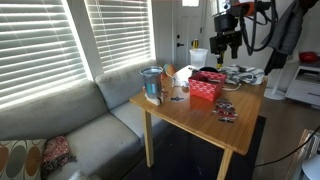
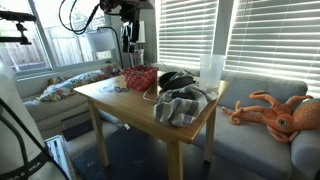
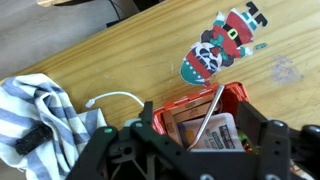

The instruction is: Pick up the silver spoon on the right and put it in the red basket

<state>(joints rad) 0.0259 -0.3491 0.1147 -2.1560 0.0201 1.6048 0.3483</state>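
The black two-fingered gripper (image 3: pixel 200 132) is hanging above the small bright red rectangular basket (image 3: pixel 184 103) at the lower centre of the wrist view, its jaws standing wide apart and gripping nothing. The slim silver spoon (image 3: pixel 208 116) is lying slanted inside that basket, its upper end leaning against the rim. A Santa-shaped flat figure (image 3: pixel 226 44) is lying on the light wooden table (image 3: pixel 120 50) at the upper right, and a blue-and-white striped cloth (image 3: pixel 40 110) is sitting at the lower left beside a white cable (image 3: pixel 112 99).
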